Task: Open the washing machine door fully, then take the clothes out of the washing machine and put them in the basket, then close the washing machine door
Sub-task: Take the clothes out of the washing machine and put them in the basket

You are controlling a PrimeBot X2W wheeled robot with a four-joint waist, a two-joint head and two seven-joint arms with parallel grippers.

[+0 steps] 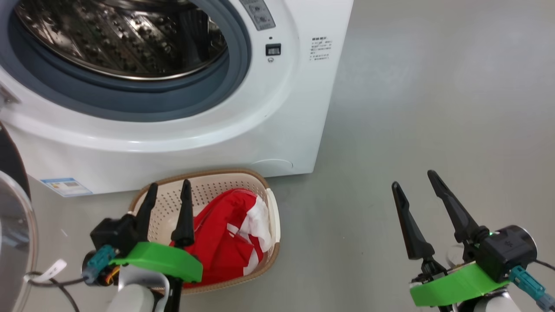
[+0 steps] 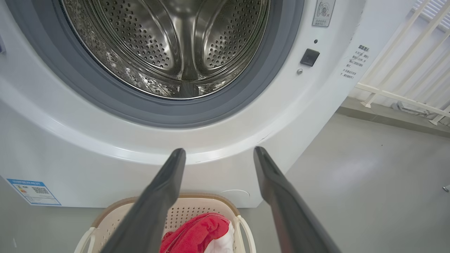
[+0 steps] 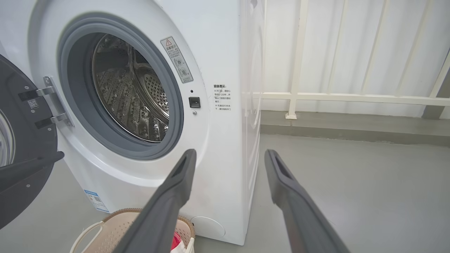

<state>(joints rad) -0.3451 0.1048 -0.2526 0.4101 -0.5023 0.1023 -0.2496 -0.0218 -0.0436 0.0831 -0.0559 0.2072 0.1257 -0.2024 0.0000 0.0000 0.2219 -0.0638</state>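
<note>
Head view: clothes (image 1: 225, 242) lie in the basket (image 1: 208, 173) below the washing machine (image 1: 173, 160), drum (image 1: 121, 39) bare; left gripper (image 1: 170, 184) and right gripper (image 1: 413, 178) hover, jaws wide and empty; next, probably, the open door (image 3: 14, 140) needs pushing shut.

Your left gripper (image 1: 169, 185) sat low at your left, fingers pointing forward, spread wide and empty. Your right gripper (image 1: 413, 180) was likewise parted at your right, holding nothing.

Bright, even light; soft shadows, bowed wrist-view edges
</note>
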